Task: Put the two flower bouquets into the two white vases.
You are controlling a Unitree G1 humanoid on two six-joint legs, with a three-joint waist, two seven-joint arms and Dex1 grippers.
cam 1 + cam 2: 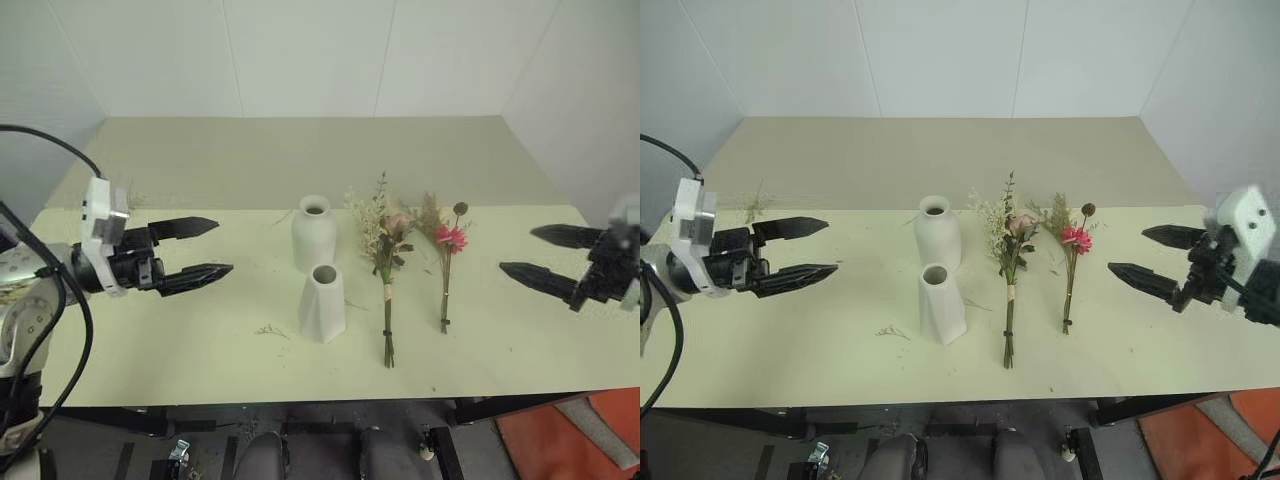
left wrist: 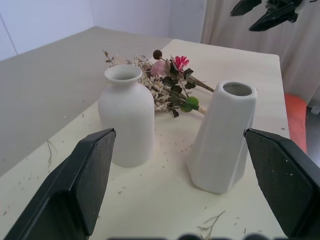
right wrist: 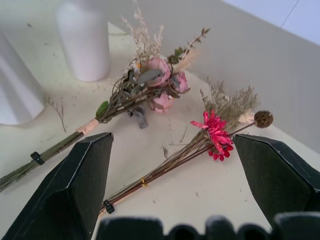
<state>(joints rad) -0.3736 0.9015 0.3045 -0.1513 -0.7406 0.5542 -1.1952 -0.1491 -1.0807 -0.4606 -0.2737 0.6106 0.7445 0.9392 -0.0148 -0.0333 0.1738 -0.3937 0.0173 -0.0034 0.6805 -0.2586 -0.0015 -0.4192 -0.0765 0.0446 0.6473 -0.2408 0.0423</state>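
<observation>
- Standing on the pale table (image 1: pixel 150 340), head view: bottle vase (image 1: pixel 314 234) with the angular vase (image 1: pixel 323 302) just apart from it at 6 o'clock. Fuller bouquet (image 1: pixel 385 262) lies flat just beside them at 3 o'clock; thin bouquet (image 1: pixel 446 255) lies next, further toward 3 o'clock.
- Left gripper (image 1: pixel 206 249) hovers at the vases' 9 o'clock, fingers spread, holding nothing. Right gripper (image 1: pixel 538 253) hovers at the bouquets' 3 o'clock, spread, empty.
- Left wrist view: both vases upright between the spread fingers (image 2: pixel 75 192).
- Right wrist view: both bouquets lie apart, between the spread fingers (image 3: pixel 75 195).
</observation>
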